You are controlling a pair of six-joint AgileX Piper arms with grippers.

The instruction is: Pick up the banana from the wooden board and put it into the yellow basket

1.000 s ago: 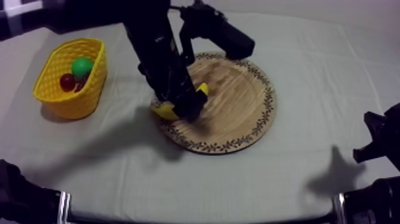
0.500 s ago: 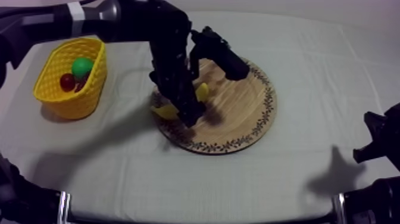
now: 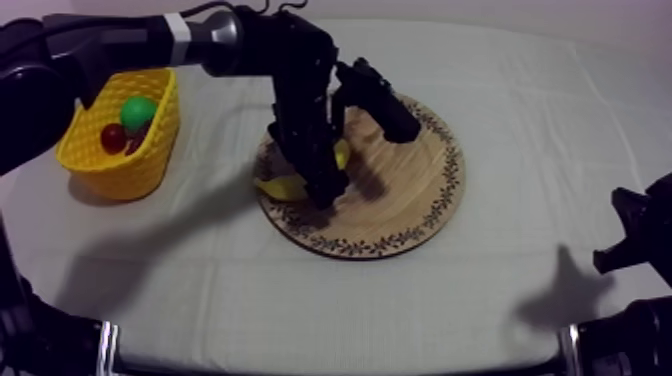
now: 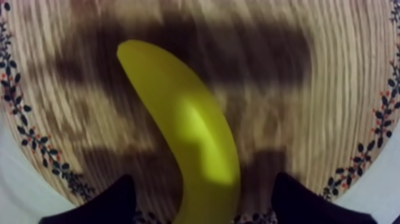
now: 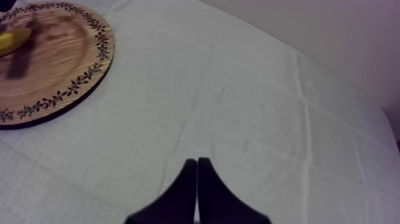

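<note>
I am at the grasp step. My left claw (image 3: 325, 192) hangs over the banana (image 3: 282, 186), which lies at the left edge of the board (image 3: 410, 200). The fingers are spread, one on each side of it. Next I must lower, clench, then carry it left to the basket (image 3: 118, 165). My right claw (image 5: 196, 190) rests clenched on nothing, near right.

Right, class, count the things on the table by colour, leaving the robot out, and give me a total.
Yellow: 2, the banana and the basket
Green: 1, the green fruit in the basket
Red: 2, the small red fruit and the dark red one beside it
Wood brown: 1, the round board
Total: 6
</note>
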